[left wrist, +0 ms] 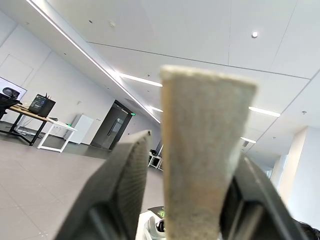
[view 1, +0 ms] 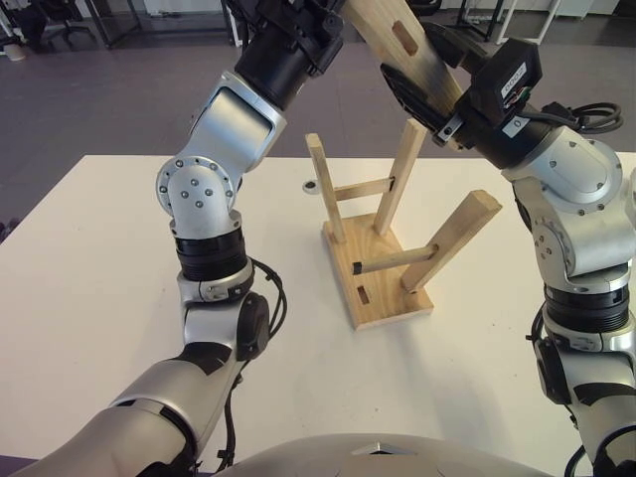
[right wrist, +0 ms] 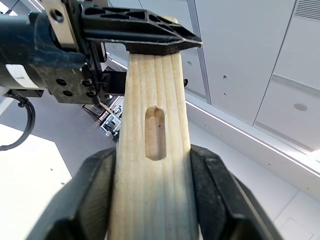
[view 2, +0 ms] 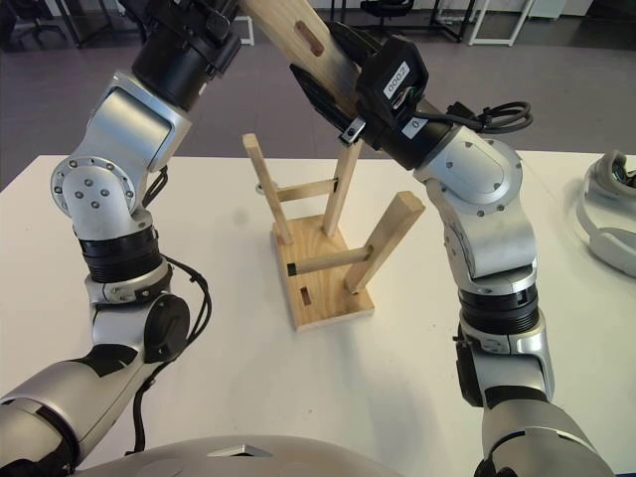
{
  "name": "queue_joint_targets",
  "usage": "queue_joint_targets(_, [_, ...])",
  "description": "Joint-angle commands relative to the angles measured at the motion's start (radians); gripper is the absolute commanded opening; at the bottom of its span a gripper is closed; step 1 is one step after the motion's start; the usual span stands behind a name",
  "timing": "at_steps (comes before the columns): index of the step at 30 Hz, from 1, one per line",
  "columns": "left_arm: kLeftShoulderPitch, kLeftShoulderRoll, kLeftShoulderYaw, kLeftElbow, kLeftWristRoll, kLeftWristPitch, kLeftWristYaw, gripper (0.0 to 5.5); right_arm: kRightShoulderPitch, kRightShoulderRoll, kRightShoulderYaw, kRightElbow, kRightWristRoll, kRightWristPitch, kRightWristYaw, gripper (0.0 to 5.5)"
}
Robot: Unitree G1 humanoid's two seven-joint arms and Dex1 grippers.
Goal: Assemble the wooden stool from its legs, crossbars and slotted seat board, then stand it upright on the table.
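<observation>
The stool lies upside down on the table. Its slotted seat board (view 1: 390, 303) is flat, and three legs (view 1: 325, 189) (view 1: 399, 174) (view 1: 452, 238) stand up from it, the back two joined by a crossbar, the third holding a crossbar with its far end free. One slot (view 1: 363, 294) at the board's near left corner is empty. A fourth leg (view 1: 402, 40) is held slanted in the air above the stool. My left gripper (left wrist: 192, 200) is shut on its upper end. My right gripper (view 1: 427, 75) is shut on it lower down, just below a slot in the leg (right wrist: 155, 132).
The white table (view 1: 99, 258) has bare surface left and in front of the stool. A white headset (view 2: 611, 209) lies at the table's right edge. A small round fitting (view 1: 309, 186) sits in the tabletop behind the stool. Beyond the far edge is open floor.
</observation>
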Motion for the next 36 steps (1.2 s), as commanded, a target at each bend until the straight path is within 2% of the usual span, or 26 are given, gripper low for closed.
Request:
queue_joint_targets(1, [0.026, 0.021, -0.003, 0.004, 0.010, 0.013, 0.002, 1.25, -0.009, 0.008, -0.004, -0.012, -0.006, 0.001, 0.007, 2.48])
queue_joint_targets(2, [0.028, 0.026, -0.001, 0.001, 0.010, 0.012, 0.001, 1.04, -0.009, 0.009, -0.002, -0.013, -0.008, 0.000, 0.008, 2.67])
queue_joint_targets(5, [0.050, 0.069, 0.013, -0.024, 0.024, 0.014, 0.001, 1.03, 0.000, 0.009, -0.007, -0.031, -0.010, 0.011, 0.001, 3.22])
queue_joint_targets(7, [0.101, 0.127, 0.057, -0.078, -0.002, 0.033, 0.030, 1.03, 0.005, 0.018, -0.089, -0.054, 0.065, 0.085, -0.041, 3.59])
queue_joint_targets(12, [0.393, 0.350, 0.183, -0.408, -0.227, 0.157, 0.197, 1.02, 0.032, -0.041, -0.406, 0.004, 0.266, 0.374, -0.181, 3.61])
queue_joint_targets(14, [0.533, 0.402, 0.189, -0.505, -0.272, 0.176, 0.275, 1.02, 0.143, -0.086, -0.444, 0.063, 0.259, 0.458, -0.173, 3.61])
queue_joint_targets(16, [0.680, 0.442, 0.137, -0.577, -0.166, 0.195, 0.286, 1.02, 0.281, -0.094, -0.401, 0.098, 0.239, 0.531, -0.162, 3.61])
queue_joint_targets(18, [0.850, 0.357, 0.062, -0.617, -0.043, 0.138, 0.309, 1.02, 0.382, 0.002, -0.333, 0.151, 0.233, 0.579, -0.199, 3.61])
queue_joint_targets(20, [0.955, 0.227, 0.008, -0.612, 0.040, 0.042, 0.333, 1.02, 0.484, 0.023, -0.193, 0.208, 0.116, 0.475, -0.189, 3.61])
queue_joint_targets(22, [1.026, 0.086, -0.014, -0.596, 0.071, -0.052, 0.387, 1.02, 0.557, -0.016, -0.031, 0.297, -0.061, 0.334, -0.193, 3.61])
queue_joint_targets(25, [1.084, -0.016, -0.044, -0.598, 0.089, -0.125, 0.415, 1.02, 0.619, -0.067, 0.129, 0.365, -0.231, 0.176, -0.145, 3.61])
queue_joint_targets(30, [1.113, -0.045, -0.093, -0.561, 0.167, -0.163, 0.396, 1.02, 0.663, -0.048, 0.186, 0.268, -0.209, 0.082, -0.012, 3.61])
queue_joint_targets(36, [1.128, -0.035, -0.132, -0.487, 0.304, -0.206, 0.340, 1.02, 0.680, 0.008, 0.212, 0.193, -0.204, 0.079, 0.016, 3.61])
